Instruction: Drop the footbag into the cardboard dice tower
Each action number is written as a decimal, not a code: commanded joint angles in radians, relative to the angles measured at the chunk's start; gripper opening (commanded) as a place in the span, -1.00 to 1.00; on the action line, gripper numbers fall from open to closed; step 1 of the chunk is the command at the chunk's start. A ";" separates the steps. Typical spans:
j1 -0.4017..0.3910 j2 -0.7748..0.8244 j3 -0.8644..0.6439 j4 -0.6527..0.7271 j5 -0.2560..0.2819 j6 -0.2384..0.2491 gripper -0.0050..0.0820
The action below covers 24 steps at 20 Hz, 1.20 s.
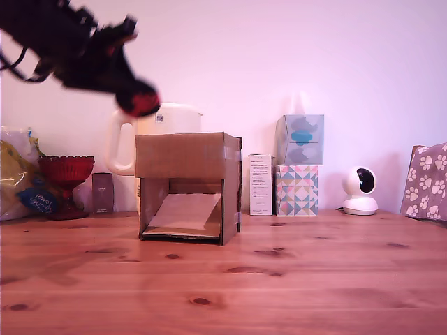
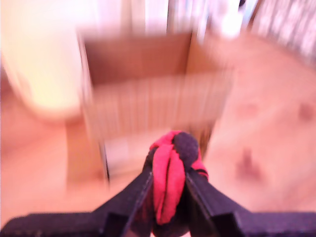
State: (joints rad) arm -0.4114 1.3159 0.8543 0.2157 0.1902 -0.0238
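Between my gripper (image 2: 170,190) fingers: footbag (image 2: 170,173), squeezed tight. Below and ahead of gripper, cardboard dice tower (image 1: 187,157), wrist view pretty blurry.

Soft pinkish light, washed-out wall, blurred arm (image 1: 77,49) in the exterior view, heavy motion smear across the wrist view.

red goblet (image 1: 66,174) | white kettle (image 1: 159,125) | stacked tissue boxes (image 1: 298,165) | white camera (image 1: 360,190) | wooden table (image 1: 293,279)
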 commanded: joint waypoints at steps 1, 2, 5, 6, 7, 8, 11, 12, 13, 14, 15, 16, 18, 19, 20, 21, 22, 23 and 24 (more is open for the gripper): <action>-0.014 0.016 -0.007 0.110 0.004 -0.002 -0.60; -0.020 0.023 -0.007 0.167 0.002 -0.001 -0.60; -0.026 0.069 -0.005 0.327 -0.009 -0.001 -0.60; -0.026 0.092 0.002 0.361 -0.014 -0.002 -0.60; -0.026 0.119 0.020 0.365 -0.015 -0.001 -0.60; -0.026 0.151 0.047 0.355 -0.015 -0.001 -0.60; -0.026 0.257 0.169 0.263 -0.014 0.000 -0.60; -0.026 0.290 0.216 0.217 -0.014 0.008 -0.60; -0.026 0.325 0.266 0.167 -0.014 0.008 -0.60; -0.026 0.357 0.320 0.101 -0.014 0.010 -0.60; -0.025 0.391 0.372 0.035 -0.014 0.009 -0.59; -0.023 0.422 0.425 -0.032 -0.014 0.009 -0.59; -0.021 0.478 0.517 -0.136 -0.014 0.010 -0.59; -0.020 0.498 0.552 -0.169 -0.014 0.015 -0.59; -0.020 0.515 0.579 -0.192 -0.015 0.025 -0.59; -0.020 0.529 0.607 -0.218 -0.016 0.025 -0.59; -0.020 0.539 0.626 -0.237 -0.015 0.025 -0.59; -0.019 0.543 0.636 -0.250 -0.017 0.025 -0.59; -0.019 0.543 0.636 -0.250 -0.017 0.026 -0.58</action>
State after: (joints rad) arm -0.4335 1.8450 1.4715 -0.0460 0.1741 -0.0071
